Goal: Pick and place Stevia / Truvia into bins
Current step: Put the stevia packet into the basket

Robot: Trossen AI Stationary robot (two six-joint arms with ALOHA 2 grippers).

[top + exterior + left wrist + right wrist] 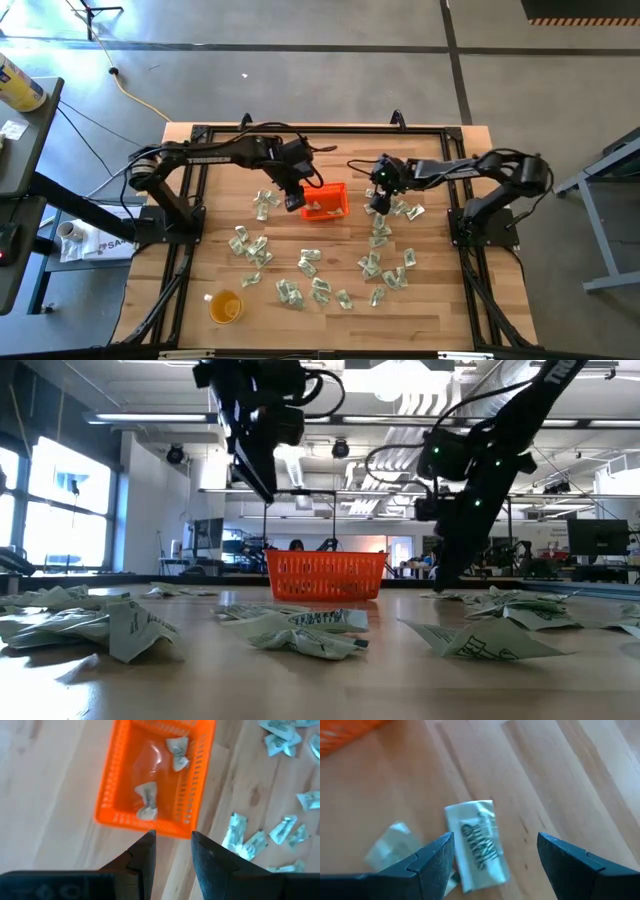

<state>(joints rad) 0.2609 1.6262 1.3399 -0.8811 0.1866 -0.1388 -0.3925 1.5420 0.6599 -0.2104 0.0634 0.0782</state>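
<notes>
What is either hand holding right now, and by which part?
Nothing. The left hand is open and empty beside the orange bin; the right hand is open around a Stevia sachet on the table.

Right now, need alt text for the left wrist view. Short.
An orange bin sits on the wooden table with two crumpled Stevia sachets inside it, seen from just above. The left gripper hangs over the bin's near wall, jaws slightly apart and empty. More loose sachets lie scattered on the wood beside the bin.

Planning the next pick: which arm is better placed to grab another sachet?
Probably the right. The right gripper hangs open over a sachet on the table, while the left gripper is empty above the orange bin.
</notes>
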